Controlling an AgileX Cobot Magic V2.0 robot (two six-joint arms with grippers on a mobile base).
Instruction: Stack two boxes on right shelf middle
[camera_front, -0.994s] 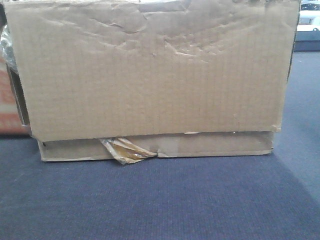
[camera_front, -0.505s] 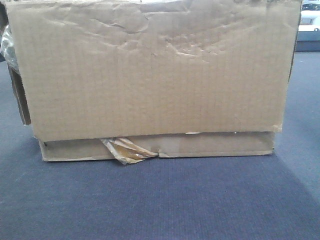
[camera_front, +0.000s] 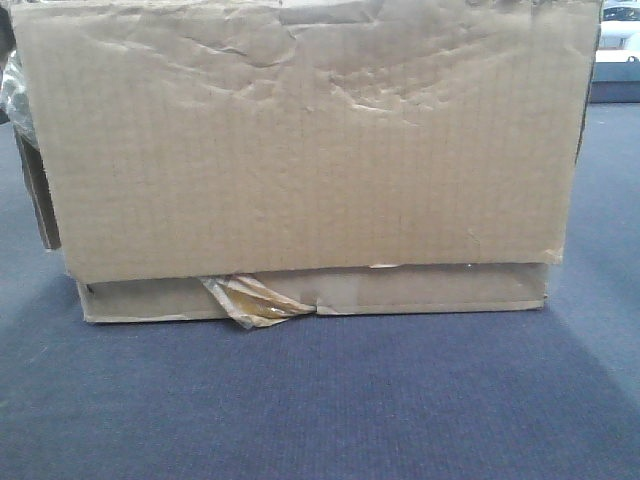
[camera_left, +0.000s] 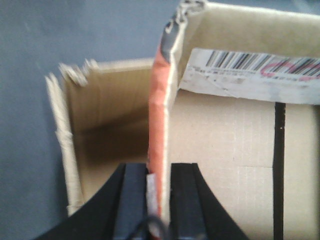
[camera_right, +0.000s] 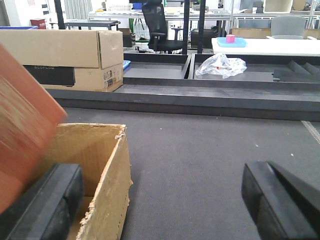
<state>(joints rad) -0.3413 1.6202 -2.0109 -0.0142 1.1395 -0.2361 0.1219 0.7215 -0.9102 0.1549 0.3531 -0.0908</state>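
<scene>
- left gripper (camera_left: 152, 200) was clamped on the orange-taped wall of the labelled box (camera_left: 225, 140); barcode label (camera_left: 250, 75) at upper right, pink scrawl unreadable
- right gripper (camera_right: 162, 200) stood wide apart, empty; open box (camera_right: 100, 165) at lower left
- dented box (camera_front: 300, 150) blocked the front view
- carton (camera_right: 60, 55) at upper left, print unreadable

Ahead, the cardboard box (camera_front: 300, 150) blocks everything from 9 through 12 to 3 o'clock — only carpet (camera_front: 320, 400) at 6 lies free. From the right wrist, bare floor (camera_right: 200, 165) opens from 3 to 6; an open carton (camera_right: 107, 185) stands at 7, an orange box (camera_right: 20, 115) at 9.
</scene>
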